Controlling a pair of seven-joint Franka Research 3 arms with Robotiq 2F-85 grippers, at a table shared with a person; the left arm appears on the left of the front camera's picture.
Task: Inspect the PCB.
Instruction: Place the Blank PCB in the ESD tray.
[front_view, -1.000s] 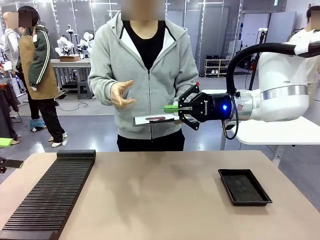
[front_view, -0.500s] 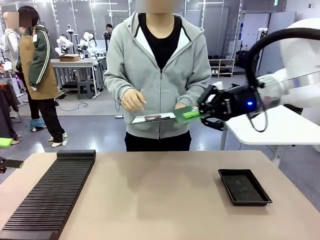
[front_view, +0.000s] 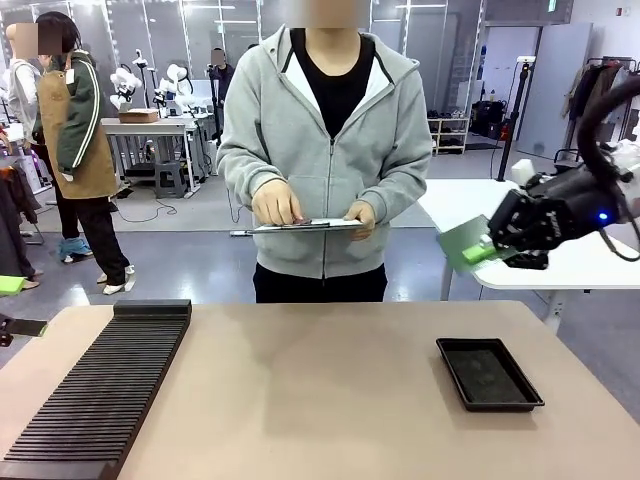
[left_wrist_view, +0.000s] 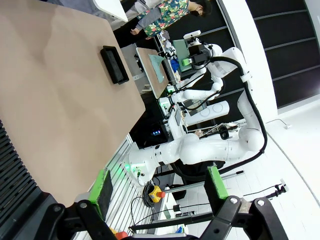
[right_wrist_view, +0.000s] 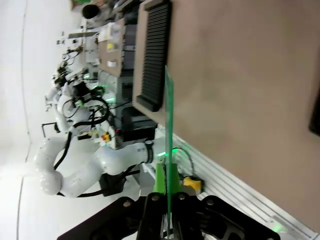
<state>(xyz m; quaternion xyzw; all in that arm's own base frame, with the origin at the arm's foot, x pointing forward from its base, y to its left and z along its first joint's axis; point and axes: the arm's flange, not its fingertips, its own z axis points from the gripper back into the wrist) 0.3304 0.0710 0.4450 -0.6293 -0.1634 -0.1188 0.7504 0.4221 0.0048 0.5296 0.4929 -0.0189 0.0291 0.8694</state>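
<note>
Your right claw (front_view: 492, 246) is clamped on one edge of the PCB (front_view: 462, 244), held in the air off the bench's far right corner above the black tray (front_view: 489, 374). The left claw (left_wrist_view: 157, 187) gapes wide, holding nothing. With so thin an edge pinched (seen edge-on in the wrist view), a quick swing could twist the board loose and drop it.

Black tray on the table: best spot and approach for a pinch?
Judging by its shape, pinch a long side wall of the black tray from straight above, one finger inside and one outside. It lies flat and shallow with a raised rim; the right-hand wall sits nearest the right arm's side.
</note>
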